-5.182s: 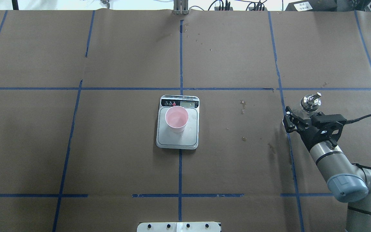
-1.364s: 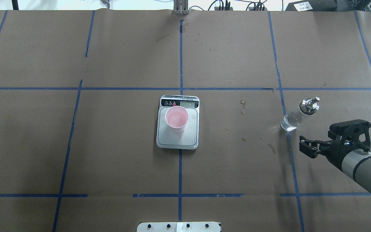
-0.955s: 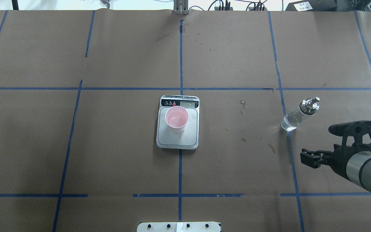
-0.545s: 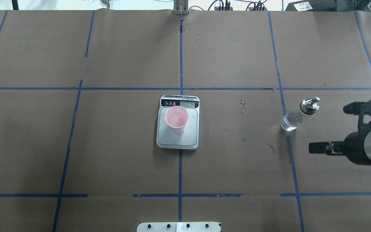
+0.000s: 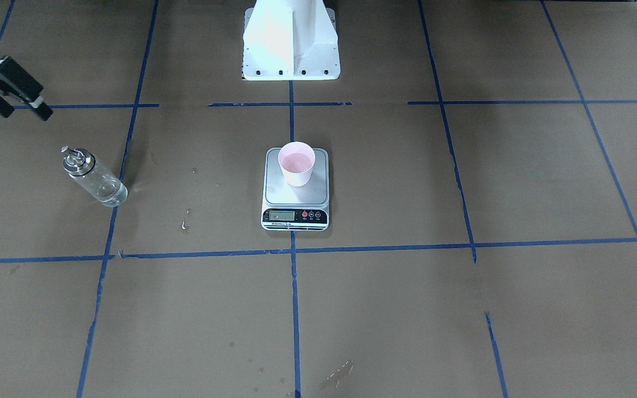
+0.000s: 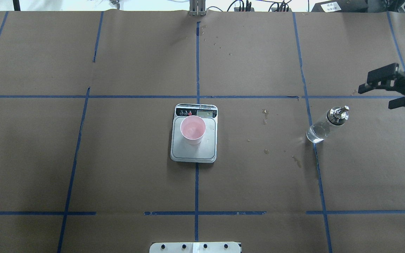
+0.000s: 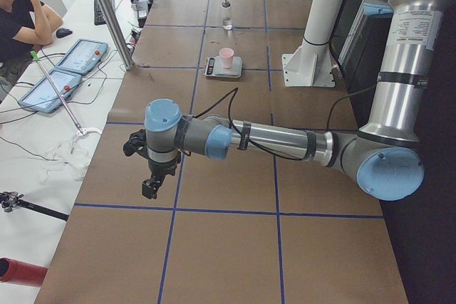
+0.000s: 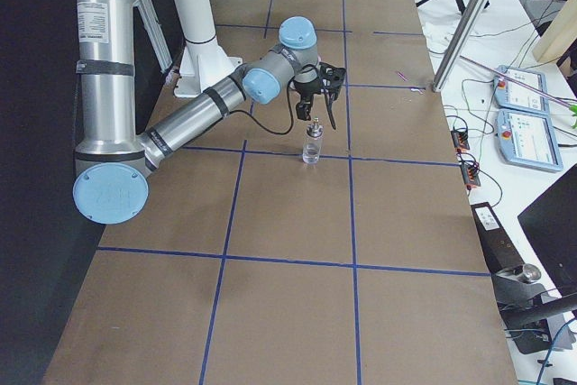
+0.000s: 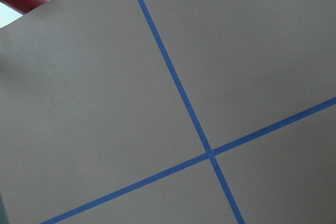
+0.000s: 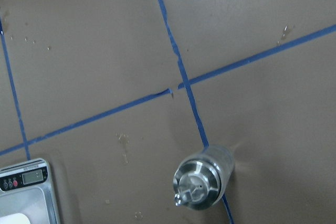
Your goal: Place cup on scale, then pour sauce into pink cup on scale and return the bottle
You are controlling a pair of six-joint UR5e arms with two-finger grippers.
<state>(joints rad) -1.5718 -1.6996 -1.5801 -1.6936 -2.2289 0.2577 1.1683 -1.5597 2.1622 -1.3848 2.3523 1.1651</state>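
Left gripper [image 7: 152,187] hangs well apart, jaws impossible to tell. Small pale pink tapered cup [image 6: 192,129] sits on flat square steel-topped digital scale [image 6: 193,155]. Clear glass metal-spouted bottle [image 6: 325,124] stands released. Right gripper [image 5: 24,112] beyond, spread, empty. Return step looks done; next, retract clear of bottle.

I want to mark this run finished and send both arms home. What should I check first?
1. Is the cup upright on the scale: ok.
2. Is the cup actually filled: cannot tell; its inside just looks pink.
3. Is the bottle standing upright on the table, apart from the scale: ok.
4. Is the right gripper open, empty and clear of the bottle: ok.
5. Is the left gripper open or shut: cannot tell; only the left side view shows it.
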